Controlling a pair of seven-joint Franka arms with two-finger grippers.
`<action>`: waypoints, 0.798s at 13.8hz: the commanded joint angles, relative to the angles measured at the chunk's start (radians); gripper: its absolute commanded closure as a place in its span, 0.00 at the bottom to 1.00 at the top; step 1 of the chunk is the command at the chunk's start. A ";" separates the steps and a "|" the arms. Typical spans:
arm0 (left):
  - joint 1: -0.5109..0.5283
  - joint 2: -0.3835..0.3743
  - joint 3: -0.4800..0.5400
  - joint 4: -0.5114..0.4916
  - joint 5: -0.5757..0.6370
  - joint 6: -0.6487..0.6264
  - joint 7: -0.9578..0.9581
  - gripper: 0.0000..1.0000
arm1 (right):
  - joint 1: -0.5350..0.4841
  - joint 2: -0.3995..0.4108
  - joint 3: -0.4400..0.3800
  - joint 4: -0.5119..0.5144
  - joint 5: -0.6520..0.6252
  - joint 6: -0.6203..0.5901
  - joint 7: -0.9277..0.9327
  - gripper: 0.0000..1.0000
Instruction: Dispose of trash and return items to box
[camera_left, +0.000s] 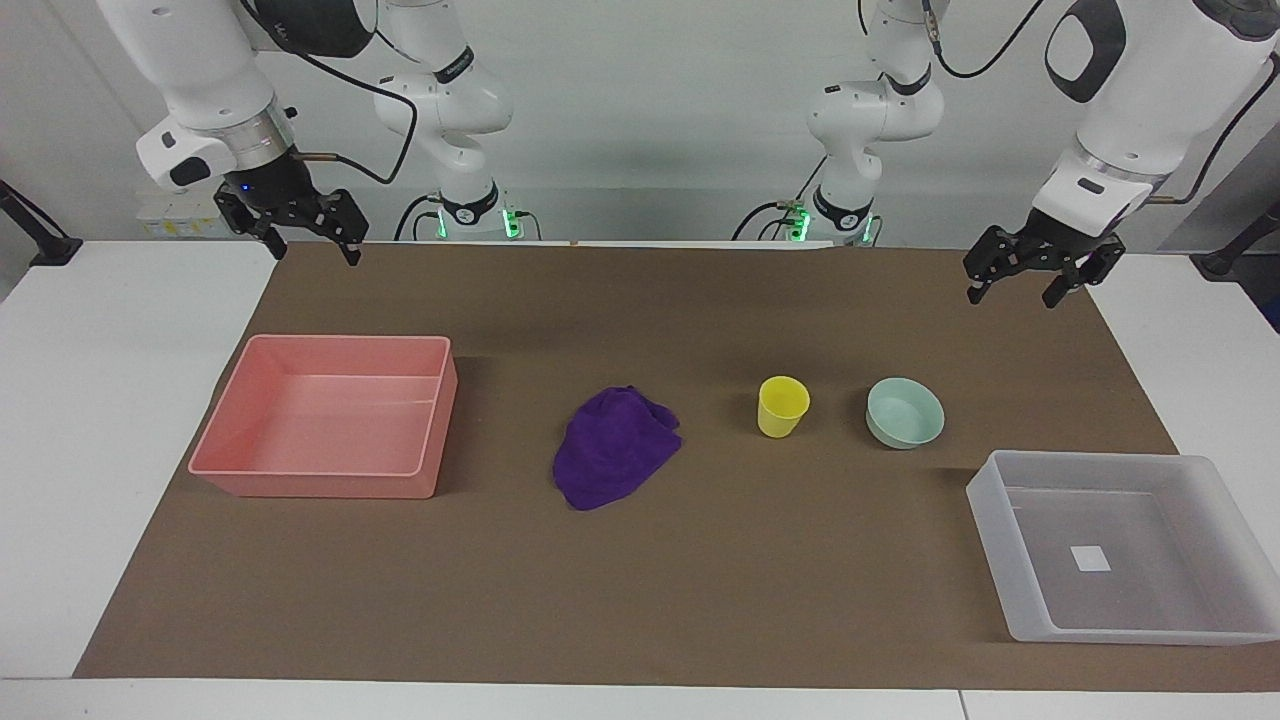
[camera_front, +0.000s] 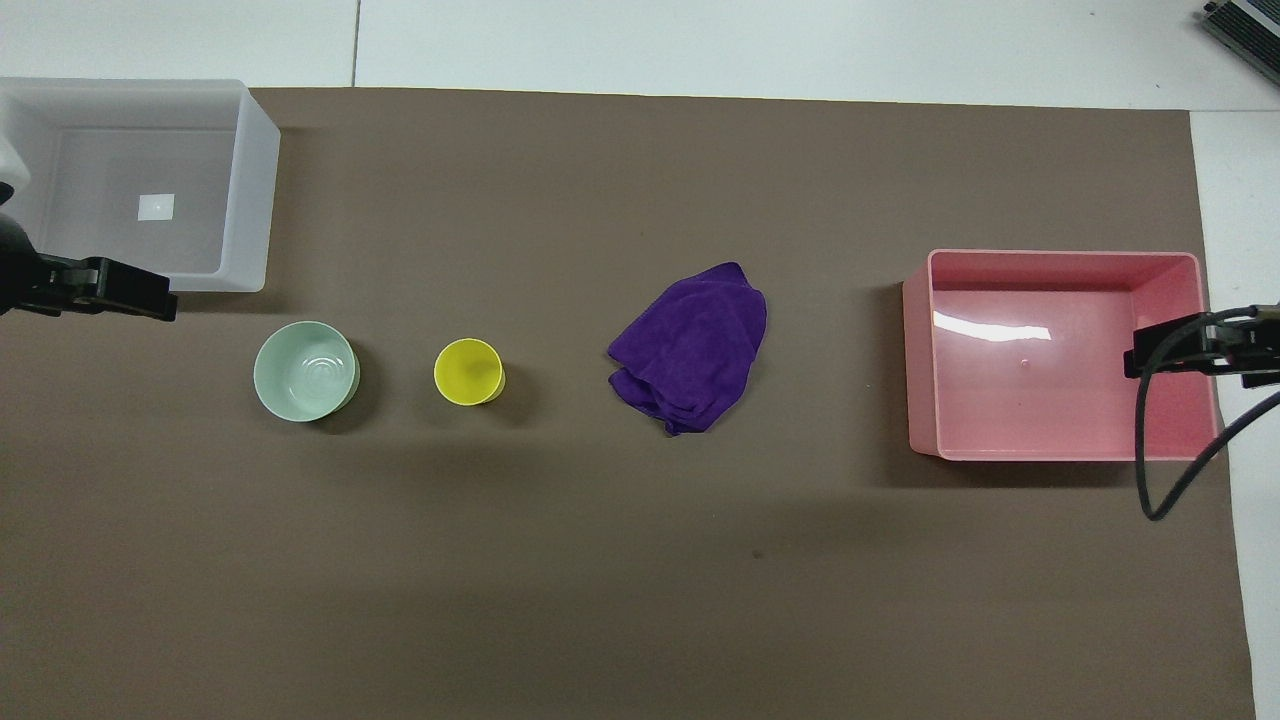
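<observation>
The purple cloth (camera_left: 615, 448) (camera_front: 690, 345) lies crumpled on the brown mat at mid-table. The yellow cup (camera_left: 782, 405) (camera_front: 468, 371) stands upright beside it, toward the left arm's end. The mint-green bowl (camera_left: 905, 412) (camera_front: 305, 370) sits beside the cup, further toward that end. The translucent white box (camera_left: 1000, 530) (camera_front: 250, 200) is empty, farther from the robots than the bowl, with a white label on its floor. My left gripper (camera_left: 1012, 297) is open and empty, raised over the mat's edge at its own end. My right gripper (camera_left: 312, 252) is open and empty, raised over the pink bin at its own end.
An empty pink rectangular bin (camera_left: 320, 485) (camera_front: 920, 350) stands on the mat at the right arm's end. The brown mat (camera_left: 640, 600) covers most of the white table. A black cable hangs from the right wrist over the pink bin's end.
</observation>
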 joint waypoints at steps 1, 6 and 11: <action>0.005 -0.017 -0.009 -0.014 0.018 -0.008 0.001 0.00 | -0.014 -0.021 0.005 -0.022 0.019 0.009 -0.028 0.00; -0.006 -0.017 -0.010 -0.014 0.018 -0.006 0.003 0.00 | -0.014 -0.021 0.005 -0.022 0.019 0.009 -0.028 0.00; 0.006 -0.018 -0.010 -0.023 0.018 0.009 0.003 0.00 | -0.014 -0.021 0.005 -0.022 0.019 0.009 -0.028 0.00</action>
